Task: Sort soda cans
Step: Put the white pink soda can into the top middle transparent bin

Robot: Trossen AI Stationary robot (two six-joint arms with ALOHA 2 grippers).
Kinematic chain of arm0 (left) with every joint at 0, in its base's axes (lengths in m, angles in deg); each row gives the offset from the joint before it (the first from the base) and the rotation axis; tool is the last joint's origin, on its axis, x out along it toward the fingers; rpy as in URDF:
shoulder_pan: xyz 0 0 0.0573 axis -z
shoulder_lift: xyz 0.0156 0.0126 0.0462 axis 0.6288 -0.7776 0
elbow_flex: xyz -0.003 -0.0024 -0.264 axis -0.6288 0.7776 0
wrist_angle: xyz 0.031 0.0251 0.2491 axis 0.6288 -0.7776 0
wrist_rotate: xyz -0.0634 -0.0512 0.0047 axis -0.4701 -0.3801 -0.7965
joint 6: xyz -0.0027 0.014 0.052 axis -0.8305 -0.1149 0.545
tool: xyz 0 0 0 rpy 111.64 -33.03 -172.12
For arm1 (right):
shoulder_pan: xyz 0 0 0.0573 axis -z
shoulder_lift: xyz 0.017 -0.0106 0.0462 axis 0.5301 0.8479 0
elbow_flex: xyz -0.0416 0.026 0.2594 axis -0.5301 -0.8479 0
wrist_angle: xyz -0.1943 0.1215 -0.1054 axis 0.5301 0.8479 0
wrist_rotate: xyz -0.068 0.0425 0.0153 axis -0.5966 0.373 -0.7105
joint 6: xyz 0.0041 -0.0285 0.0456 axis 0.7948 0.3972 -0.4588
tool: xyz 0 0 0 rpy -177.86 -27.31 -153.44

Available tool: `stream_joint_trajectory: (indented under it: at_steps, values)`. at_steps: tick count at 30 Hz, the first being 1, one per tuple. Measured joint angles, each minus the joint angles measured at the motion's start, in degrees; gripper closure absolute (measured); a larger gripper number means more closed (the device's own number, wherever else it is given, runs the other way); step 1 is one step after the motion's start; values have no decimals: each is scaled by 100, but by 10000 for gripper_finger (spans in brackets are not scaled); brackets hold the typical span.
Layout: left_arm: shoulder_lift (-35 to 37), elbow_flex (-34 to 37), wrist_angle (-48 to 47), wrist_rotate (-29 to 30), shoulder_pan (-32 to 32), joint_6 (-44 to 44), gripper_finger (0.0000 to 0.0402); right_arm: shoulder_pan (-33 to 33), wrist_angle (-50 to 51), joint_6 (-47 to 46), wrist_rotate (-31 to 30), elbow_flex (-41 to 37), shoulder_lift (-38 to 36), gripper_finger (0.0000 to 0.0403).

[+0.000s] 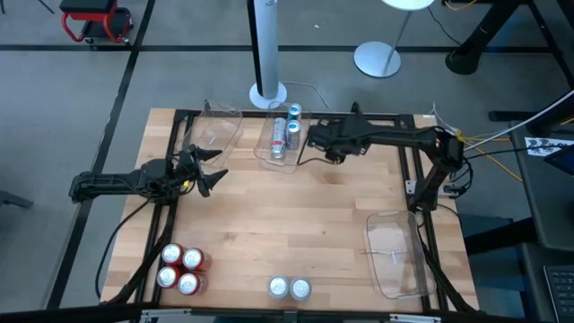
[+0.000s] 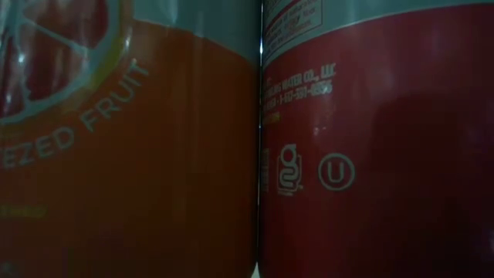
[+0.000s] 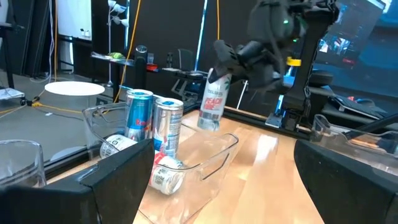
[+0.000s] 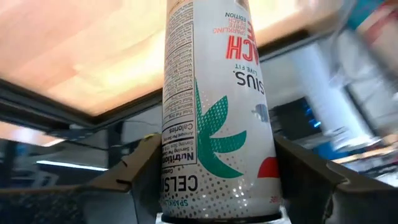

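Gripping a white can (image 4: pixel 217 112), the right end effector (image 1: pixel 316 136) hangs beside the bin (image 3: pixel 205 165); the left end effector (image 1: pixel 208 170) gapes empty.

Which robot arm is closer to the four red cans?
The left one. The left gripper hovers open above the table's left side, up from the red cans in the near left corner. The right gripper is far off by the back bin, holding a white can.

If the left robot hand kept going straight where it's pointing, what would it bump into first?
Probably the clear bin holding cans; the left end effector faces it, open. The right end effector holds a white can beyond. Depth is uncertain.
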Motion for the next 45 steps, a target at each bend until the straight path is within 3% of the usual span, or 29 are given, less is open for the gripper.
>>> stream_joint_trajectory:
  at_steps: [3,10,17,32,45]
  values:
    - [0,0,0,0,1,-36,27,-248,-217,255,-46,0,0,158]
    - [0,0,0,0,0,-39,27,-730,-422,867,-850,0,0,158]
    - [0,0,0,2,0,-39,27,-881,-1360,1864,-1376,0,0,158]
    - [-7,0,-2,2,0,-39,27,-1028,-2558,3050,-1332,13,0,158]
    - [-7,0,-2,2,0,-39,27,-1440,-2742,3127,-448,599,-17,158]
